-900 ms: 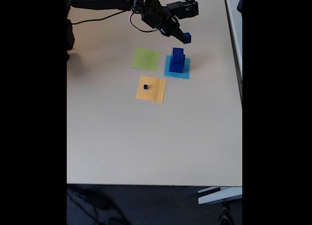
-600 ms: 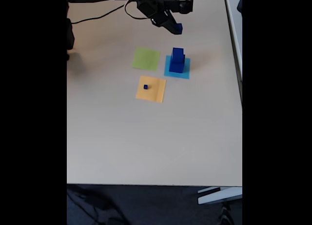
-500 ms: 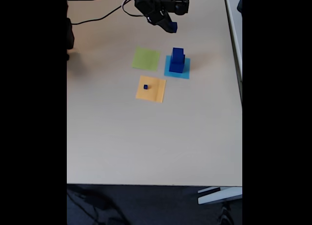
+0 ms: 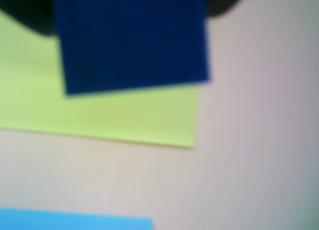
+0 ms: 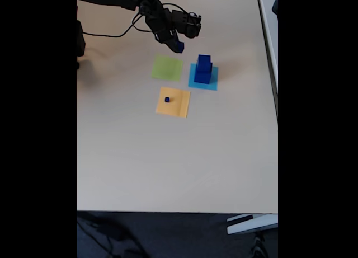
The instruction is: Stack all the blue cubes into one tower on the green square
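Note:
My gripper [image 5: 175, 45] is shut on a small blue cube [image 5: 179, 46] and hangs just above the far edge of the green square [image 5: 168, 67]. In the wrist view that blue cube [image 4: 129, 38] fills the top, with the green square [image 4: 114, 115] right beneath it. Two more blue cubes [image 5: 203, 69] stand stacked on the cyan-blue square [image 5: 212, 81], the smaller on top. A tiny blue cube [image 5: 166, 99] rests on the orange-yellow square [image 5: 176, 104].
The three paper squares lie close together in the far middle of the pale table [image 5: 168, 157]. A strip of the cyan-blue square [image 4: 75, 221] shows at the wrist view's bottom. A black cable [image 5: 112, 34] trails behind the arm.
The gripper has carried the small blue cube leftwards, from above the cyan-blue square's stack to the far edge of the green square. The other cubes have not moved.

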